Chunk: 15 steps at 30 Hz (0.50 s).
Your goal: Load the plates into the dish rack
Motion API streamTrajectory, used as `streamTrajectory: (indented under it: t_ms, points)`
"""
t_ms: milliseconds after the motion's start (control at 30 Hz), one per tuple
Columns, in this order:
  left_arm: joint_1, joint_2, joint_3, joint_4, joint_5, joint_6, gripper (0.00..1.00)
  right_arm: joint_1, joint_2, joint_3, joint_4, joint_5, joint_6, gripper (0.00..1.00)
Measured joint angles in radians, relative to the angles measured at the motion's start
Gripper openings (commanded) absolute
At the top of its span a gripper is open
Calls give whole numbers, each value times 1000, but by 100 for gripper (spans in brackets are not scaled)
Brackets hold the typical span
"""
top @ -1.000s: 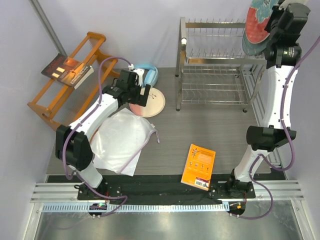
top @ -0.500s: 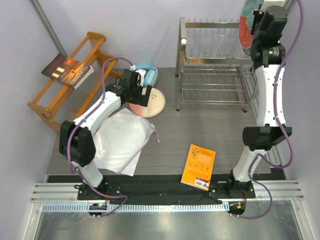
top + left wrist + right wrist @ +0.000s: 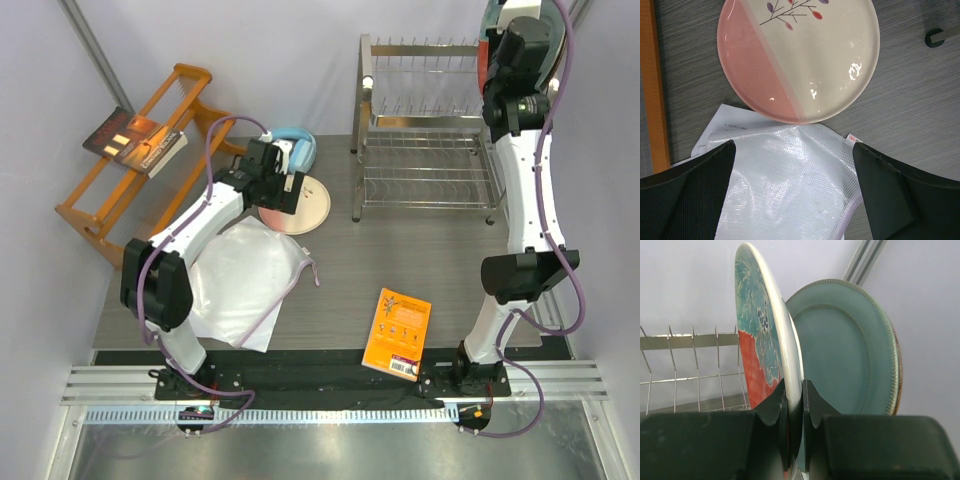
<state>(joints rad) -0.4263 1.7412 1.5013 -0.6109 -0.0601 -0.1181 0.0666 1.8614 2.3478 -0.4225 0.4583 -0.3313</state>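
My right gripper (image 3: 796, 405) is shut on the rim of the teal-and-red patterned plate (image 3: 762, 335) and holds it upright, edge-on, over the right end of the silver dish rack (image 3: 428, 130). Its upper wires (image 3: 695, 360) show to the plate's left. A pale grey-green plate (image 3: 850, 360) stands upright close behind it on the right. In the top view the right gripper (image 3: 500, 62) and the held plate (image 3: 486, 50) are at the rack's top right corner. My left gripper (image 3: 795, 200) is open above a white mesh bag (image 3: 790, 185), just short of the pink-and-cream plate (image 3: 800, 55), which lies flat on the table (image 3: 300, 208).
Light blue headphones (image 3: 296, 140) lie behind the pink plate. An orange wooden slatted rack (image 3: 150, 150) with a book stands at the far left. An orange booklet (image 3: 397, 333) lies near the table's front edge. The mesh bag (image 3: 245, 280) covers the left front.
My right arm has swung left, carrying the patterned plate from beyond the rack's right end to edge-on over its upper tier. The left arm has barely moved.
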Motion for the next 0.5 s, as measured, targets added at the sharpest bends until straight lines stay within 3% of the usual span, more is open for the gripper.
streamTrajectory:
  t_ms: [400, 433, 500]
  points:
    - [0, 14, 0, 8, 1, -5, 99, 4, -23, -90, 41, 14, -22, 1]
    - [0, 14, 0, 9, 1, -5, 99, 4, -23, -91, 43, 14, -23, 5]
    - [0, 14, -1, 11, 0, -5, 100, 4, -27, -100, 51, 13, -24, 34]
